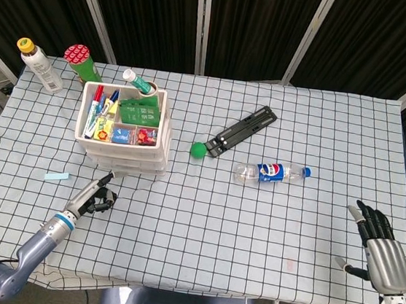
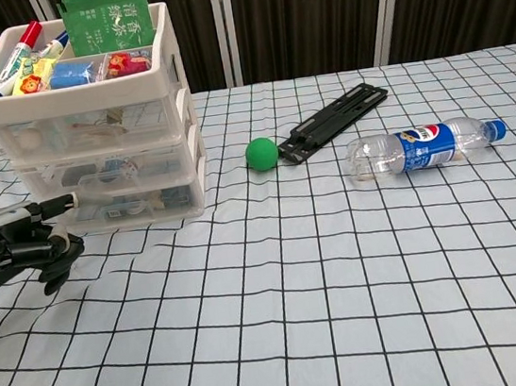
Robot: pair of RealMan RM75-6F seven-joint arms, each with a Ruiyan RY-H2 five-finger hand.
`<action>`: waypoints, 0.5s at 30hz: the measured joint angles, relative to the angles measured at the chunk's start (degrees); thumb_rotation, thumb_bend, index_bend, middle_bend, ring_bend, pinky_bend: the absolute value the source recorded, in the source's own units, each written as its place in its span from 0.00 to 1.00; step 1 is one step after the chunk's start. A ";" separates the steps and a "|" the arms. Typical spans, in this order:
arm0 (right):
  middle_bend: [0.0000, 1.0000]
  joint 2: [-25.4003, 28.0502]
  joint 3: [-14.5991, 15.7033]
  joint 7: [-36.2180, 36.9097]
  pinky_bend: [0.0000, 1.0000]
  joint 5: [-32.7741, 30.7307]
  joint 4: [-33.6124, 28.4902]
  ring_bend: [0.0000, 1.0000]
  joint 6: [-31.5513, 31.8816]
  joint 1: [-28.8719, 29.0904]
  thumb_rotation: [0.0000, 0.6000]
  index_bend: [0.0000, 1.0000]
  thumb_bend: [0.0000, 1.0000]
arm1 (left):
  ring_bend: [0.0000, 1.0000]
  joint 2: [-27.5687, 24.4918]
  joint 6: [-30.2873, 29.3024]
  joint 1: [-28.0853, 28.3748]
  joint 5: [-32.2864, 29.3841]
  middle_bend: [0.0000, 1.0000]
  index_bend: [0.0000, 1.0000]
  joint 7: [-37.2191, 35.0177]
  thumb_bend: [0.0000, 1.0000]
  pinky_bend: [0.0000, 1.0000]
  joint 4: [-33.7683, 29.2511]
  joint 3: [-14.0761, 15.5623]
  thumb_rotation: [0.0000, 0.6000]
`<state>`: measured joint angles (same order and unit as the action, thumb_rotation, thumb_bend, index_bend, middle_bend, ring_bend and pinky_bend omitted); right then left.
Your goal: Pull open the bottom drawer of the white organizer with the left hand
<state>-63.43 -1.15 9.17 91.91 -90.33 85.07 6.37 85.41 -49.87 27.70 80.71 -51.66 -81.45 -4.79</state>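
Left hand [image 2: 18, 251] sits low at the front of the white organizer [image 2: 97, 128], one finger stretched toward the bottom drawer [image 2: 131, 202], the rest curled and holding nothing. Whether it touches I cannot tell. Right hand [image 1: 381, 249] lies open, well apart.

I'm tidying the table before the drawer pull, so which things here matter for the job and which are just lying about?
For the job:
white organizer
its bottom drawer
left hand, one of its fingers stretched toward the drawer front

Lying about:
green ball
plastic bottle
black bracket
right hand
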 measured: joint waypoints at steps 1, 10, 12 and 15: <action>0.00 0.00 0.00 0.02 0.00 0.02 0.00 0.00 0.01 0.00 1.00 0.07 0.02 | 0.79 0.11 0.23 0.20 0.34 0.84 0.10 -1.37 1.00 0.72 0.43 0.00 1.00; 0.00 -0.10 0.08 -0.16 0.00 0.14 0.04 0.00 -0.04 0.02 1.00 0.07 0.02 | 0.79 1.11 1.00 1.83 3.29 0.84 0.09 -9.34 1.00 0.72 4.72 0.72 1.00; 0.00 -0.13 0.10 -0.22 0.00 0.15 0.05 0.00 -0.11 0.04 1.00 0.07 0.02 | 0.79 1.36 0.99 2.17 3.52 0.84 0.09 -10.09 1.00 0.72 5.32 0.83 1.00; 0.00 -0.19 0.07 -0.27 0.00 0.06 0.10 0.00 -0.20 0.07 1.00 0.07 0.02 | 0.79 1.71 0.98 2.73 3.62 0.84 0.09 -10.54 0.99 0.72 5.98 0.85 1.00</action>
<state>-63.62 -1.07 8.90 91.98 -90.23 84.86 6.45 87.12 -48.89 30.43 84.33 -62.20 -75.47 -3.94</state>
